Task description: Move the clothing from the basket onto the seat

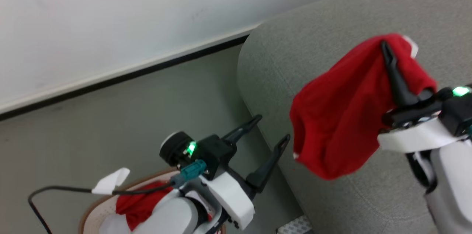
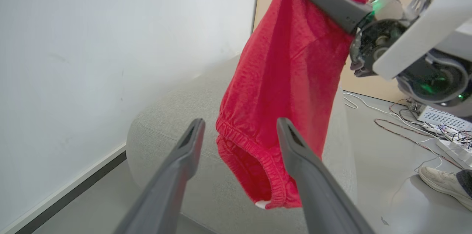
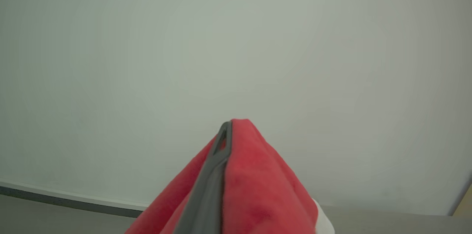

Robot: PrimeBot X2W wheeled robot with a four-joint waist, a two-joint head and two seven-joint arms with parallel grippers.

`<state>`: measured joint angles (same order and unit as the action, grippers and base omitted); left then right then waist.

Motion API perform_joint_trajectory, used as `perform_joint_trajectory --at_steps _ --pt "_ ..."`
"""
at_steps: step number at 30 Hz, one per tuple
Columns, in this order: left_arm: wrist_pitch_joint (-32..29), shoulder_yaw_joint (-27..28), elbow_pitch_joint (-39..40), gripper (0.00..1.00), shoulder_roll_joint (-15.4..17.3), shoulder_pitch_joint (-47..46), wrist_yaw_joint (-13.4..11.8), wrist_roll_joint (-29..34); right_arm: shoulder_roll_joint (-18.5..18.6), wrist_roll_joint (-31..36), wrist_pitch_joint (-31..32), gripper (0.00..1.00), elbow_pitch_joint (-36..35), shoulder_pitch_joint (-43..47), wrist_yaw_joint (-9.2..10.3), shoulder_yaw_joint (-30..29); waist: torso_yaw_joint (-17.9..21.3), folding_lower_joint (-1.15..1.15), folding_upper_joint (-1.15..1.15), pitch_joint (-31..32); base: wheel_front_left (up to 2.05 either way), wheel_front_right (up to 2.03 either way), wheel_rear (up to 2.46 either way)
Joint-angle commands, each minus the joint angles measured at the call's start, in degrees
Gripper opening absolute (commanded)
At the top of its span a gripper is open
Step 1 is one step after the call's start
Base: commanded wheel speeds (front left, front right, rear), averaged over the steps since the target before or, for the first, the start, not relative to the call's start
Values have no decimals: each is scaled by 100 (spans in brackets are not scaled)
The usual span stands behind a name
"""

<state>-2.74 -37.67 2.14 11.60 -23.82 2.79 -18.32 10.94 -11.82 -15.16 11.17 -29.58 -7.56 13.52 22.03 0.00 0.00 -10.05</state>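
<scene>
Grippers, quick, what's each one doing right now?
Left gripper: open, holding nothing.
Right gripper: closed on the red clothing.

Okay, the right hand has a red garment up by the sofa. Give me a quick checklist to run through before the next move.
1. Grip: ok. The right hand is shut on the red garment, with cloth draped over its fingers.
2. Garment over the sofa: ok by the head view; its hem hangs free, not yet resting.
3. Left hand out of the way: ok. It is open, empty and apart from the garment.
4. Basket emptied: not ok. Red clothing lies inside.
5. People clear: cannot tell. A person's shoe shows in the left wrist view.
</scene>
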Motion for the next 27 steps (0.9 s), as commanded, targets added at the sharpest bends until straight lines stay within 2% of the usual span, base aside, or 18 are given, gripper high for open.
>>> perform_joint_trajectory --at_steps 1,5,6,12,16,19,22,26,27 --pt "-84 45 81 100 74 -302 60 85 90 71 3 0 31 -381 13 -229 -332 0 0 -804 0 0 0" --pt "-208 95 261 100 133 -953 187 194 277 1 137 0 95 -1120 13 -730 -649 0 0 -1692 0 0 0" --pt "-208 95 261 100 133 -953 187 194 277 1 137 0 95 -1120 13 -730 -649 0 0 -1692 0 0 0" --pt "-216 197 350 100 217 -1839 319 262 924 84 586 0 598 -2506 14 -1079 -975 0 0 -2784 0 0 0" --pt "-92 201 299 100 174 -2196 365 196 1499 142 835 0 1100 -3395 14 -1518 -1221 0 0 -3215 0 0 0" --pt "20 221 240 100 132 -2272 369 129 1749 282 959 0 1437 -3761 14 -1835 -1366 0 0 -3390 0 0 0" --pt "120 182 157 100 91 -2256 373 104 1841 444 1020 0 1854 -3913 14 -2225 -1480 0 0 -3487 0 0 0" --pt "265 117 1 100 64 -2149 366 88 1539 649 882 0 2493 -3537 14 -2675 -1559 0 0 -3453 0 0 0" --pt "285 102 -42 100 57 -2128 361 90 1496 708 801 4 2640 -3447 14 -2776 -1569 0 0 -3426 0 0 0"
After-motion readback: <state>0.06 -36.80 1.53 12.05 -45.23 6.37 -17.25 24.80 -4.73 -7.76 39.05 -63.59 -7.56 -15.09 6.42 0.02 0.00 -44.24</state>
